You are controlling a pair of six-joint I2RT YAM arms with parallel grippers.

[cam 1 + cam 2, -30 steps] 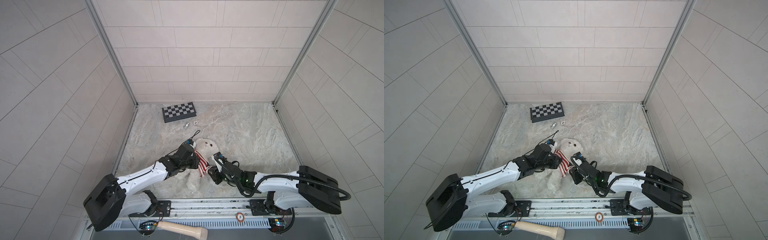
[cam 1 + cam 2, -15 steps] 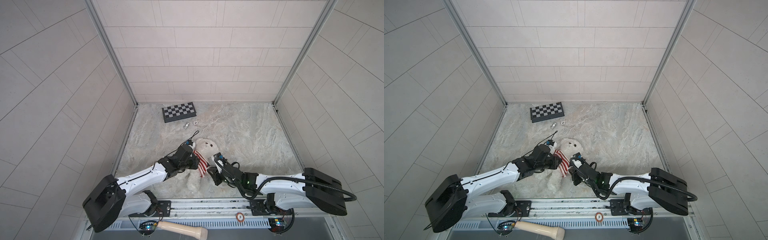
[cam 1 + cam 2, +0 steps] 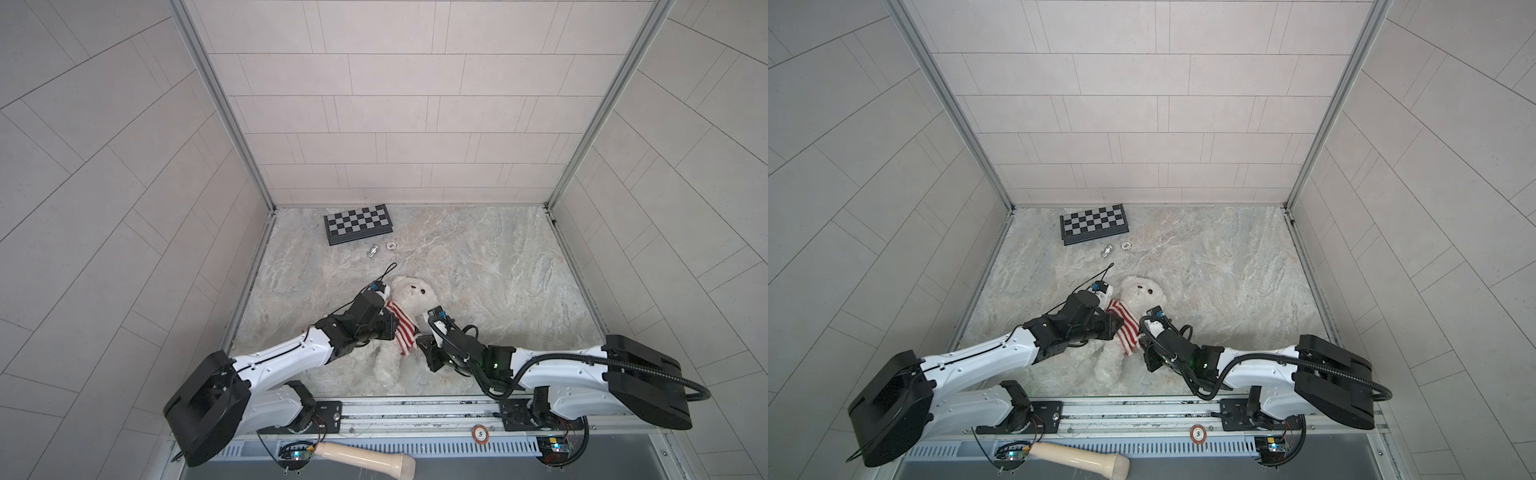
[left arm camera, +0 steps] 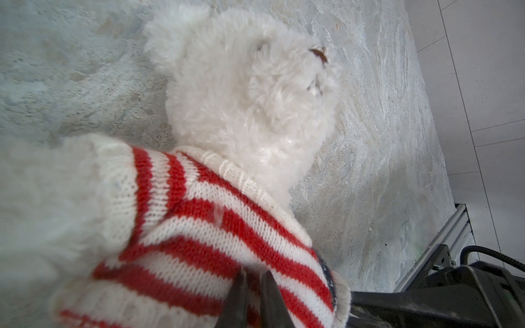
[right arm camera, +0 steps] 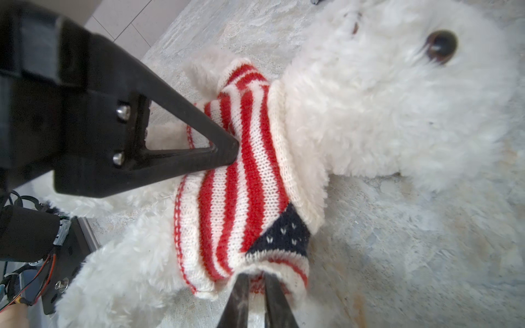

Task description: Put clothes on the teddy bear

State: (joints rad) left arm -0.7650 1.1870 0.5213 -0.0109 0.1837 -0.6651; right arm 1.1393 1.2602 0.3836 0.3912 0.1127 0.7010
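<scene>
On the table (image 3: 498,270), the teddy bear (image 3: 413,293) lies on its back between the two arms, face up, with its head towards the rear wall. To the left of the bear, the left fingers (image 4: 236,301) are clenched on the red-and-white striped sweater (image 3: 401,328) and pinch its knit at the chest. The sweater sits around the bear's neck and upper body, spread down over the belly; the white legs below it are uncovered. To the right of the bear, the right fingers (image 5: 240,298) are at the sweater's sleeve opening, just beside its dark blue patch. Beyond the bear's head, well apart, lies a folded chessboard (image 3: 358,223).
</scene>
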